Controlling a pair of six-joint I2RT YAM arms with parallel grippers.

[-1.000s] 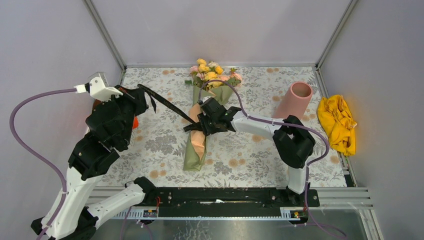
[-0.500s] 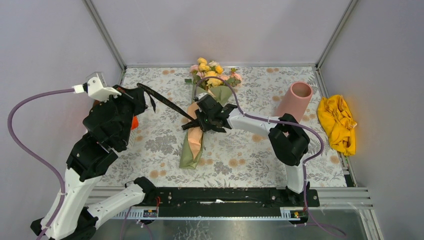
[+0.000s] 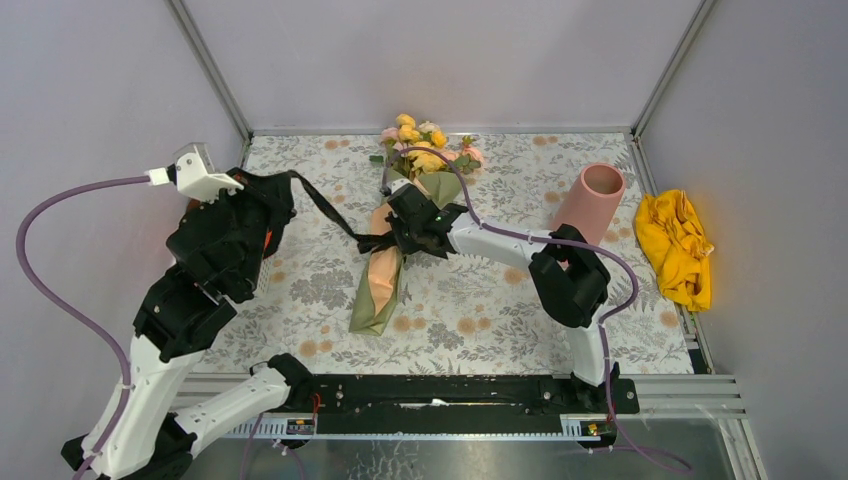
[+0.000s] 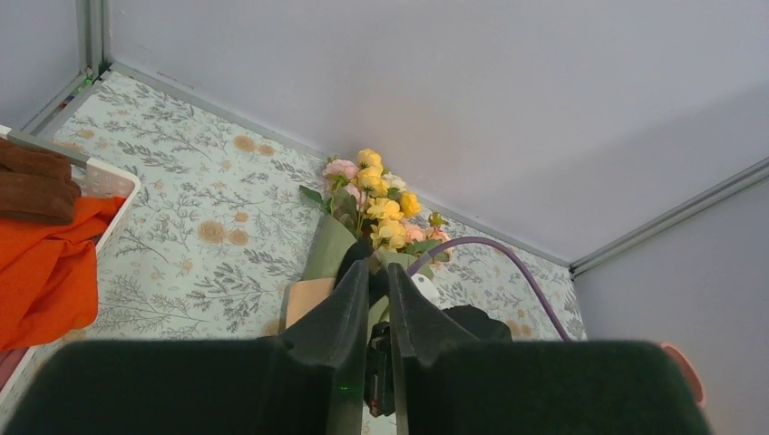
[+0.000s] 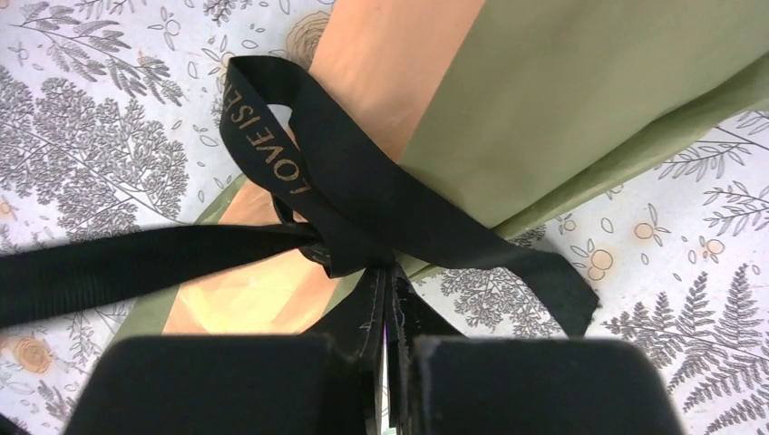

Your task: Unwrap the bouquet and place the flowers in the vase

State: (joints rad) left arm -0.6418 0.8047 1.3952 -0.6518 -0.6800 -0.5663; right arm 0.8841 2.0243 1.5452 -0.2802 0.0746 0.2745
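Note:
The bouquet [image 3: 378,290] lies on the floral table, a peach and olive paper cone with the flowers [image 3: 421,146] at its far end. A black ribbon [image 3: 325,208] sags from my left gripper [image 3: 284,184] to the knot on the cone. In the left wrist view the left gripper [image 4: 378,270] has its fingers parted by a narrow slit, with the flowers [image 4: 379,193] beyond. My right gripper [image 5: 388,283] is shut on the ribbon [image 5: 299,168] just below the knot, over the paper [image 5: 553,109]. From above, the right gripper [image 3: 393,238] sits on the cone's middle. The pink vase [image 3: 590,200] stands at the right.
A yellow cloth [image 3: 677,245] lies beyond the table's right rail. A white tray [image 4: 116,185] at the left holds an orange cloth [image 4: 45,281] and a brown one [image 4: 34,181]. The right arm's purple cable [image 3: 445,165] arches over the blooms. Grey walls enclose three sides.
The right gripper slid up the cone and shut on the ribbon by the knot. The cone's narrow end swung left. The ribbon went from taut to slack, and the left fingers parted slightly.

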